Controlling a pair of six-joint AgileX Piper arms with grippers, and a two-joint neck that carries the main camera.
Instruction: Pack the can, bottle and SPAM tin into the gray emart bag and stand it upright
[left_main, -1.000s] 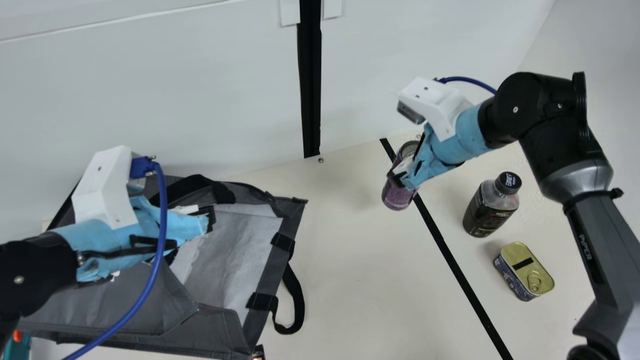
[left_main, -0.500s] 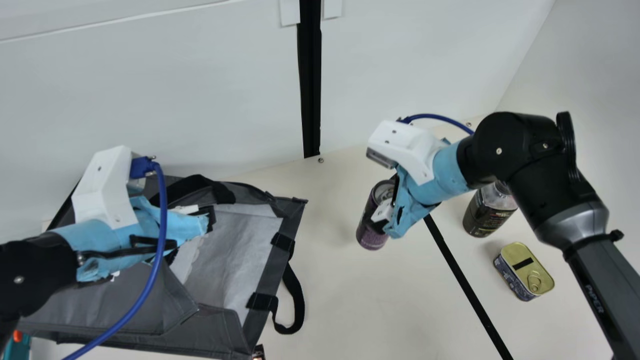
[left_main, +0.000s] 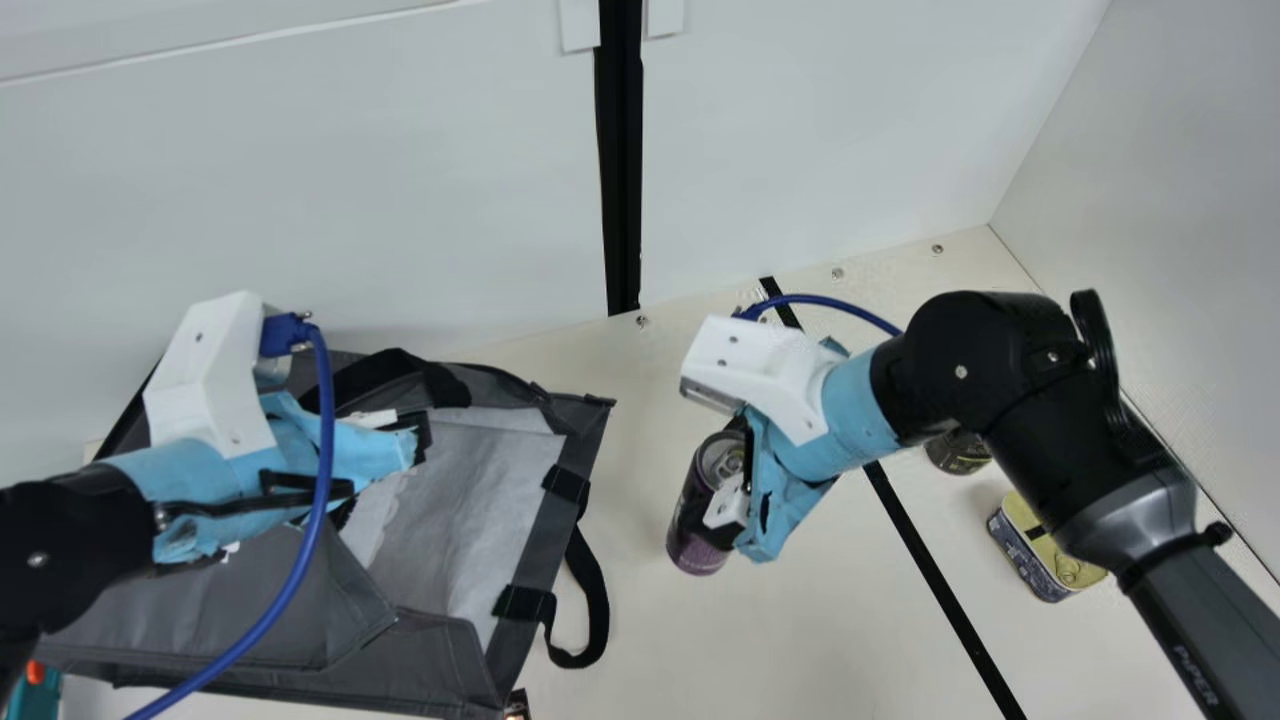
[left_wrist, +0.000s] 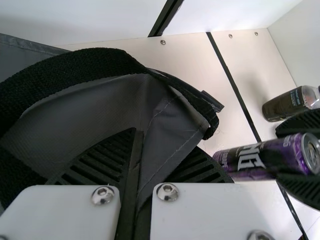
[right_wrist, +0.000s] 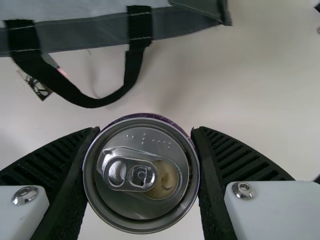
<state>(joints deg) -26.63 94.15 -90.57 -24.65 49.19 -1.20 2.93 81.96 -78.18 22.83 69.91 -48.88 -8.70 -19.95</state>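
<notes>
The right wrist view shows the pull tab (right_wrist: 128, 174) on the can (right_wrist: 139, 212).

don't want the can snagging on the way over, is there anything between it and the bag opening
Only the bag's own strap: a black handle loop sticks out from the rim of the gray bag, on the side facing the can in my right gripper. Nothing else visible stands between them.

Bright, even light, soft faint shadows on the cream table (left_main: 700, 650), pale glints on the can lid (right_wrist: 141, 173)
</notes>
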